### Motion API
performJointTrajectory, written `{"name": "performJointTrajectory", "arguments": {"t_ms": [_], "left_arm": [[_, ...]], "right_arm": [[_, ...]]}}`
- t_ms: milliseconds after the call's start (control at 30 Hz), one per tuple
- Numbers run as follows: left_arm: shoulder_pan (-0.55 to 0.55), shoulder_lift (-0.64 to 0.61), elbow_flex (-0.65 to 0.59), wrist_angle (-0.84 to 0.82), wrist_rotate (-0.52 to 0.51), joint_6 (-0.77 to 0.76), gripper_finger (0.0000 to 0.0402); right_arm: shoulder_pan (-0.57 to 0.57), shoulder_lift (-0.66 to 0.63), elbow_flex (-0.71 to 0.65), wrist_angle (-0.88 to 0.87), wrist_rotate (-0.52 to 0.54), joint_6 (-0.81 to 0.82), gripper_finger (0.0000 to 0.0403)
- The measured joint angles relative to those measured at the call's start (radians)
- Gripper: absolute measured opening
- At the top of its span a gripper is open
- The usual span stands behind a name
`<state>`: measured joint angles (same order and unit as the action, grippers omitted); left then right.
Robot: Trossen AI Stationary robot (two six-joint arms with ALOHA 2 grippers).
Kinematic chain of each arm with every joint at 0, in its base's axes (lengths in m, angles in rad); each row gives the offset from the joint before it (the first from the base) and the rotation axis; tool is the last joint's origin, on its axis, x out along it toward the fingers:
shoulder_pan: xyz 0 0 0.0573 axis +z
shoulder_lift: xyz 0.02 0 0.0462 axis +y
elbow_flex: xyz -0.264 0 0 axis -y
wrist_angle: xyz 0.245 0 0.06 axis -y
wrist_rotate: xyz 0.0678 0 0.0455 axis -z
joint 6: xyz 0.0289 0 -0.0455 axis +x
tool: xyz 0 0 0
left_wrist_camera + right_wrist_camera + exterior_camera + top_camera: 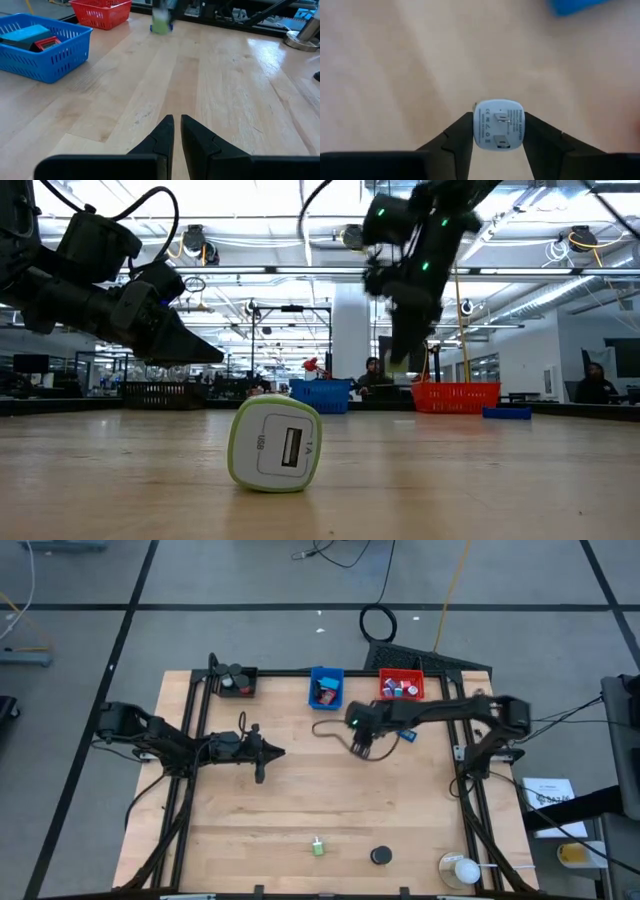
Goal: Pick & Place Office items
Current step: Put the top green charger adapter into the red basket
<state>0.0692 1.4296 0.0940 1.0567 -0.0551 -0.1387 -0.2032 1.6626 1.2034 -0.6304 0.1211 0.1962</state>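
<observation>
Your right claw pinches a small white plug charger by its smooth flat sides, just in front of the red bin, light, rigid, likely slippery; left claw waits closed.

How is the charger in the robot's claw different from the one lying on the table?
The held charger is up in the air, between the right gripper's fingers; the table charger lies alone on the wood. The held charger shows its prong side; the table charger shows its USB port. Both look like small rounded plug-in chargers, white with green.
</observation>
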Motion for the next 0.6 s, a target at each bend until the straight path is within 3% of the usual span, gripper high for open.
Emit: {"name": "performJointTrajectory", "arguments": {"t_ms": [133,267,400,600], "left_arm": [[0.0,0.0,0.0,-0.001,0.0,0.0,0.0037],[0.0,0.0,0.0,0.0,0.0,0.0,0.0037],[0.0,0.0,0.0,-0.001,0.0,0.0,0.0037],[0.0,0.0,0.0,-0.001,0.0,0.003,0.0037]], "right_arm": [[-0.074,-0.145,0.0,-0.093,0.141,0.003,0.0134],[-0.211,-0.246,-0.038,-0.075,0.215,0.048,0.0137],[-0.381,-0.266,-0.146,0.076,0.213,0.063,0.0139],[-0.578,-0.219,-0.286,0.369,0.086,0.058,0.0138]]}}
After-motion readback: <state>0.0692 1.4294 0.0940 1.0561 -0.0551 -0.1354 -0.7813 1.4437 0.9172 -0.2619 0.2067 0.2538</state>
